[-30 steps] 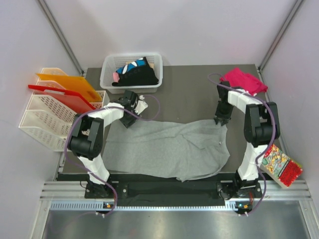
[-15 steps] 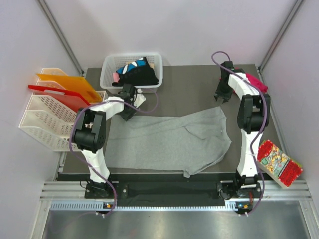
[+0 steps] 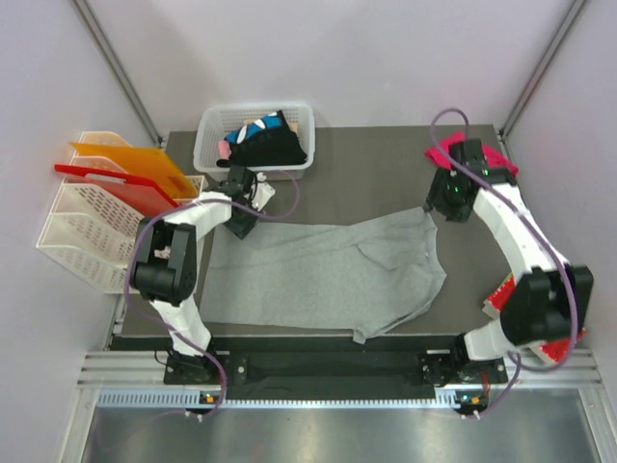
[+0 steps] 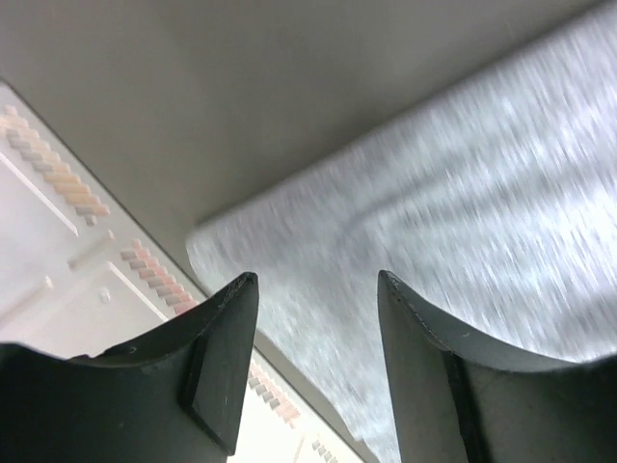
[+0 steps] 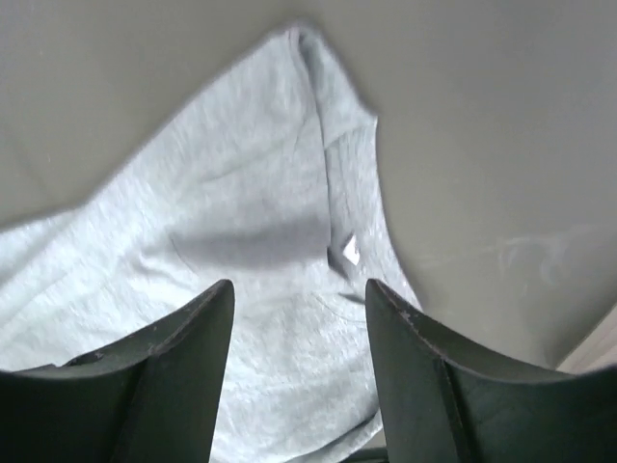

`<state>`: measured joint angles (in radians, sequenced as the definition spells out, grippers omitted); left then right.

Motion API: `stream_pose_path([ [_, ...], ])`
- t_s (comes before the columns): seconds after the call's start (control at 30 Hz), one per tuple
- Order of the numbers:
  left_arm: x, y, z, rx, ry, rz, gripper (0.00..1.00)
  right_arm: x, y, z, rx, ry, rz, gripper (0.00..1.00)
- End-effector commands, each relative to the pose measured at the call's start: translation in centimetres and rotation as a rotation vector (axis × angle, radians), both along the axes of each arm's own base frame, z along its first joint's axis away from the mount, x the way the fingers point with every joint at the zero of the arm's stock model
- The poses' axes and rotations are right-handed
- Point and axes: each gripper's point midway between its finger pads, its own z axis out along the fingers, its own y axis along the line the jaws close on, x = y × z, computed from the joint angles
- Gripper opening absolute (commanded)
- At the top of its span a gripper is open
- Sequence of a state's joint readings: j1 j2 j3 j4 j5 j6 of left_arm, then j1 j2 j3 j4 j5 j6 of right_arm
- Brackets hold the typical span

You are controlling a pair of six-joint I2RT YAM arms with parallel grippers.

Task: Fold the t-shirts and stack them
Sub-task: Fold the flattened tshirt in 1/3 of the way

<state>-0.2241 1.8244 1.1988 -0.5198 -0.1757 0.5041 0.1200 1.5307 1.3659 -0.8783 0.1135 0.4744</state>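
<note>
The large light grey t-shirt (image 3: pixel 328 275) lies spread flat across the table. My left gripper (image 3: pixel 239 225) hovers open at its far left corner, and that corner (image 4: pixel 434 212) shows between and beyond the gripper's (image 4: pixel 313 285) empty jaws. My right gripper (image 3: pixel 434 205) is open over the far right corner, where the shirt (image 5: pixel 241 193) and its white neck label (image 5: pixel 350 253) show beyond the gripper's (image 5: pixel 299 289) empty jaws. The pink t-shirt (image 3: pixel 494 162) lies at the back right, partly behind the right arm. Black t-shirts with blue-white patches (image 3: pixel 265 143) fill the basket.
A white basket (image 3: pixel 207 145) stands at the back left. White file trays (image 3: pixel 82 236) with orange and red dividers stand off the left edge, also seen as a white tray (image 4: pixel 58 241). A red snack packet (image 3: pixel 498 295) peeks from behind the right arm's elbow.
The grey shirt was drawn backward and now lies flatter. The right gripper let go of its corner and opened wider, and the right elbow swung out to the right. The left gripper shifted slightly back.
</note>
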Motion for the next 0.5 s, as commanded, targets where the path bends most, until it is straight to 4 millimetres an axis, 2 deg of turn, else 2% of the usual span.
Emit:
stream_pose_path([
  [0.0, -1.9, -0.9, 1.8, -0.064, -0.019, 0.007, 0.58, -4.1, 1.7, -3.4, 0.083, 0.03, 0.042, 0.57],
  [0.07, -2.4, -1.0, 1.8, -0.069, -0.015, 0.01, 0.58, -5.8, 1.9, -5.5, 0.1, 0.076, 0.046, 0.57],
  [0.17, -3.0, -0.9, 1.9, -0.071, -0.007, 0.015, 0.58, -6.4, 1.9, -7.1, 0.098, 0.099, 0.045, 0.56],
  [0.47, -3.8, -0.9, 2.0, -0.074, -0.001, 0.008, 0.58, -4.7, 2.0, -9.2, 0.089, 0.085, 0.063, 0.5],
])
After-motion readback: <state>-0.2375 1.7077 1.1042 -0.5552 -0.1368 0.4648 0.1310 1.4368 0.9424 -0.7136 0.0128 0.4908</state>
